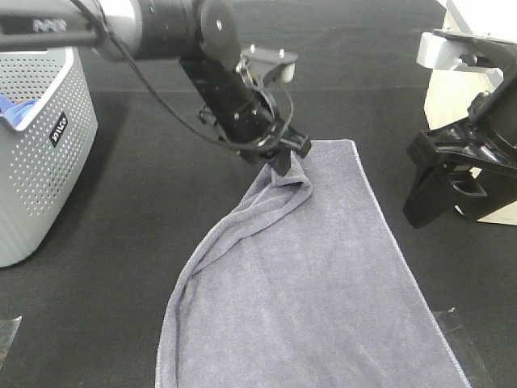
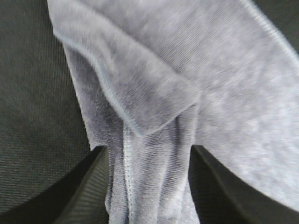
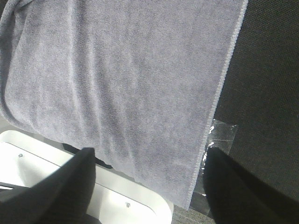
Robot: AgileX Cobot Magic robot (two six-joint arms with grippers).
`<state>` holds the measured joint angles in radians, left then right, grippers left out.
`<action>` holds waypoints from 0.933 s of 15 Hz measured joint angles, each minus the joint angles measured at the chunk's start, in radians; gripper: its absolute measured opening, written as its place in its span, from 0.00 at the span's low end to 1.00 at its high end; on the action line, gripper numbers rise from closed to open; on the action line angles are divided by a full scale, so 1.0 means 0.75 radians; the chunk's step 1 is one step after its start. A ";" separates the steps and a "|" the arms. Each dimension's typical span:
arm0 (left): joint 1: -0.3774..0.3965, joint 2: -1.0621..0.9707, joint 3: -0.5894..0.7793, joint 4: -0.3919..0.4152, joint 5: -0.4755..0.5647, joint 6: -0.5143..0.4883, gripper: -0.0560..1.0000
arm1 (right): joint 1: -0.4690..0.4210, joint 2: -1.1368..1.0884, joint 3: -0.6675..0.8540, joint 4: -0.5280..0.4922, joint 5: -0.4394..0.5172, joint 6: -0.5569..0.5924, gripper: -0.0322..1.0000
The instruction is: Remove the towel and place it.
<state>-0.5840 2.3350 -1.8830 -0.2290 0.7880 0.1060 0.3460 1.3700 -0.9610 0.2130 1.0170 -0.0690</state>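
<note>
The left tool (image 1: pixel 284 166) grasps the bunched far corner of the towel (image 1: pixel 323 283). The rest of the towel lies spread on the worktop (image 1: pixel 121 283), right of the basket (image 1: pixel 40 162). The right tool (image 1: pixel 443 202) is released and empty.

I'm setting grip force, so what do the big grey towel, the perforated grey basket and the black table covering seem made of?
The slate-grey rectangular towel looks like soft terry or microfibre: matte fuzzy pile, stitched hem, limp folds. The light grey perforated basket looks like rigid moulded plastic: even hole rows, smooth rim. The black table covering seems matte woven fabric, judging by its fine grain.
</note>
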 joint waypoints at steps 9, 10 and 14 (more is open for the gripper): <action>0.005 0.095 0.000 0.005 -0.213 -0.009 0.54 | 0.000 0.000 0.000 0.000 0.000 0.000 0.64; 0.005 0.095 0.000 -0.001 -0.216 -0.008 0.51 | 0.000 0.000 0.000 0.000 0.000 0.000 0.64; 0.005 0.096 0.000 -0.011 -0.267 -0.008 0.37 | 0.000 0.000 0.000 0.000 0.000 0.000 0.64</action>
<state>-0.5800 2.4070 -1.8830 -0.2370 0.5880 0.1000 0.3460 1.3700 -0.9610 0.2130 1.0170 -0.0690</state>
